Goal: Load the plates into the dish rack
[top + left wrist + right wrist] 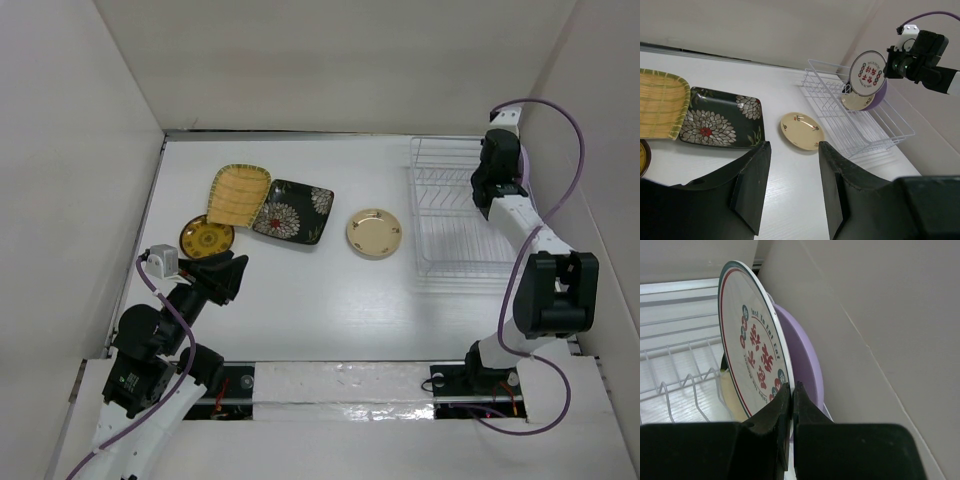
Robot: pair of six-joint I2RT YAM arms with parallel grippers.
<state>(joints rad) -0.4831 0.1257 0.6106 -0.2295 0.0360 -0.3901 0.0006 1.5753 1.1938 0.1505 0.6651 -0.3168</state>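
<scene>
My right gripper is shut on the rim of a white red-lettered plate, held upright over the far end of the white wire dish rack. Right behind it stands a lavender plate, and a cream plate leans in the rack below. On the table lie a yellow woven plate, a black flowered rectangular plate, a brown-gold round plate and a gold-rimmed cream plate. My left gripper is open and holds nothing, hovering near the brown-gold plate.
White walls close in the table on the left, back and right. The rack sits against the right wall, its near slots holding nothing. The right arm's purple cable loops above the rack.
</scene>
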